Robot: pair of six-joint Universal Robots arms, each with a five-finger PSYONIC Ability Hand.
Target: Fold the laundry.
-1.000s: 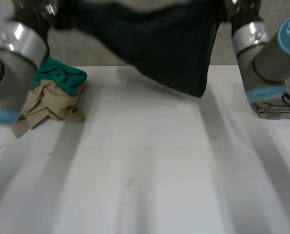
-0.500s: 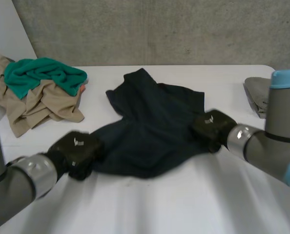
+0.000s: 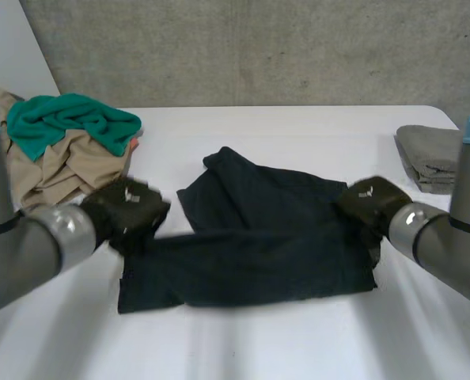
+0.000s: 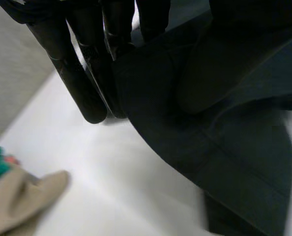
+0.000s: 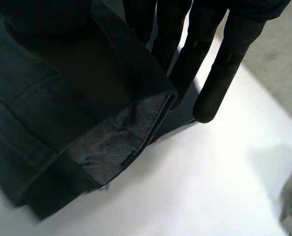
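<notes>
White table (image 3: 298,340), dark garment (image 3: 259,245) spread out, left hand (image 3: 128,212) and right hand (image 3: 371,202) each pinching an opposite edge

A dark navy garment (image 3: 259,237) hangs from both hands at its near part; its far part lies on the table, creased and bunched.

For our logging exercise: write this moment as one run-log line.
left hand: pinching dark garment at its left edge | right hand: pinching its right edge | garment: near part held up off table, upper part rumpled on table
</notes>
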